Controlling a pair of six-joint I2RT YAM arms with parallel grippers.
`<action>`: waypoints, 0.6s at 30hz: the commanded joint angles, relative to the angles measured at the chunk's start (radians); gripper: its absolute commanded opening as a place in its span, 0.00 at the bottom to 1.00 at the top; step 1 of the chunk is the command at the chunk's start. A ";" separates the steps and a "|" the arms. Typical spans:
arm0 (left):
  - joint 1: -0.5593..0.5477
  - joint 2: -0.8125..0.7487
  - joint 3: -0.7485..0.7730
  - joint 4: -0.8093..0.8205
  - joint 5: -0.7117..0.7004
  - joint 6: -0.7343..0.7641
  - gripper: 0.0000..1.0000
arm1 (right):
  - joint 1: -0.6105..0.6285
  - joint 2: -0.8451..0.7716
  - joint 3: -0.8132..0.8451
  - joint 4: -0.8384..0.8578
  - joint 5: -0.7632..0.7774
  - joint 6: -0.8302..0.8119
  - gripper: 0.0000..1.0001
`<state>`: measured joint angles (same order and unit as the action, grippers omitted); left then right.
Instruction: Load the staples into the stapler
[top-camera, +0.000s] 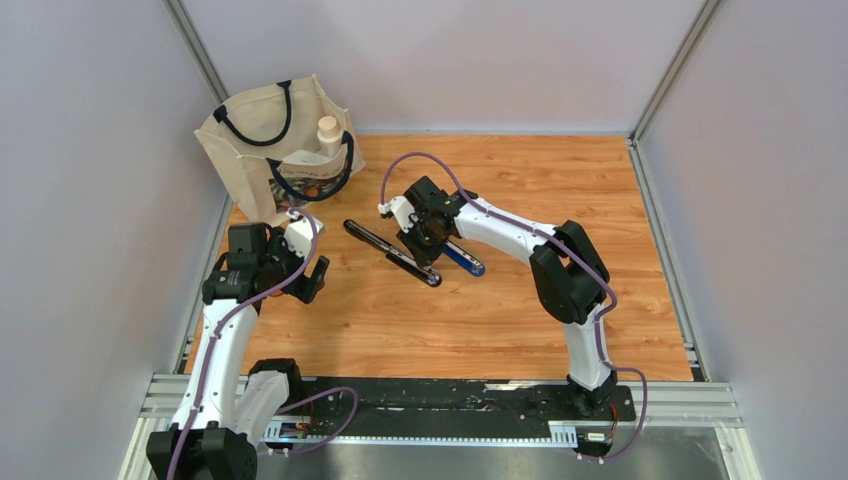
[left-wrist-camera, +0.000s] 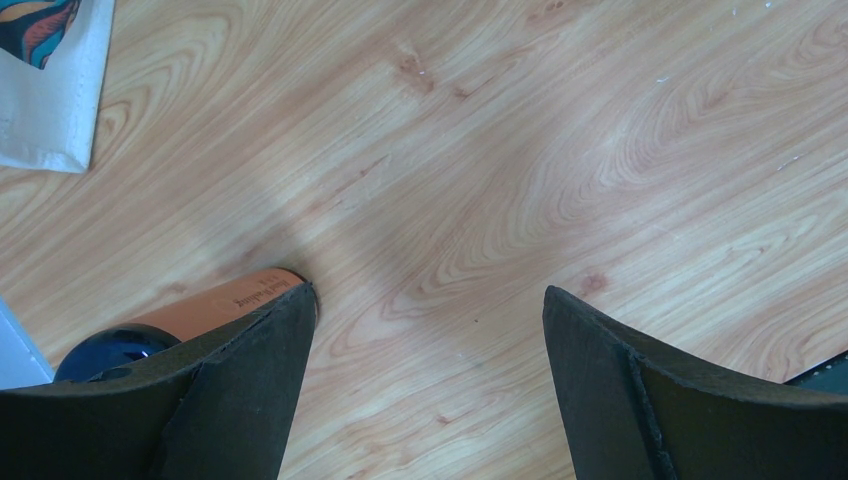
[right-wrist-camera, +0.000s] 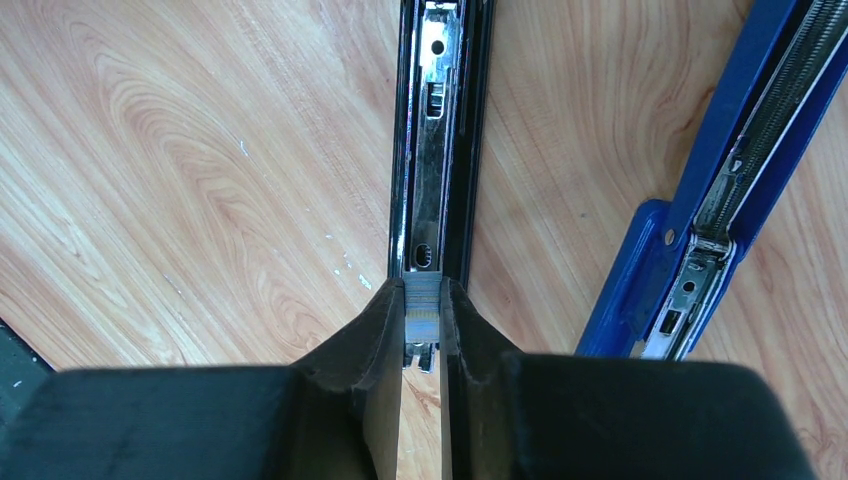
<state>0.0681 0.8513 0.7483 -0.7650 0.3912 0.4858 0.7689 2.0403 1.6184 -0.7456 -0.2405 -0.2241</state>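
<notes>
While over wood tabletop (top-camera: 500, 310) betw grey walls (top-camera: 450, 60): L end effector (left-wrist-camera: 430, 300) spread, R end effector (right-wrist-camera: 423, 290) tight on staples (right-wrist-camera: 423, 308).

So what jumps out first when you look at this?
The right gripper pinches a grey strip of staples over the open black stapler in the middle of the table. A blue stapler lies opened beside it. At the far left corner stands a cloth bag, with the left gripper hanging open nearby.

The right gripper (right-wrist-camera: 422, 292) pinches a short grey strip of staples (right-wrist-camera: 421, 308) right over the open black stapler (right-wrist-camera: 441, 130) — its metal channel exposed — with an opened blue stapler (right-wrist-camera: 690, 215) beside it on the wooden table (right-wrist-camera: 200, 150).
</notes>
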 joint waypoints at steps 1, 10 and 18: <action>0.006 -0.001 -0.001 0.027 0.015 0.019 0.92 | -0.005 -0.071 0.017 0.037 0.016 0.015 0.15; 0.006 0.000 -0.001 0.027 0.015 0.019 0.92 | -0.005 -0.063 0.014 0.032 -0.008 0.023 0.15; 0.006 0.000 0.000 0.027 0.014 0.019 0.92 | -0.005 -0.020 0.035 -0.001 -0.026 0.022 0.15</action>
<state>0.0681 0.8513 0.7479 -0.7650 0.3912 0.4858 0.7689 2.0125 1.6184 -0.7444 -0.2485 -0.2134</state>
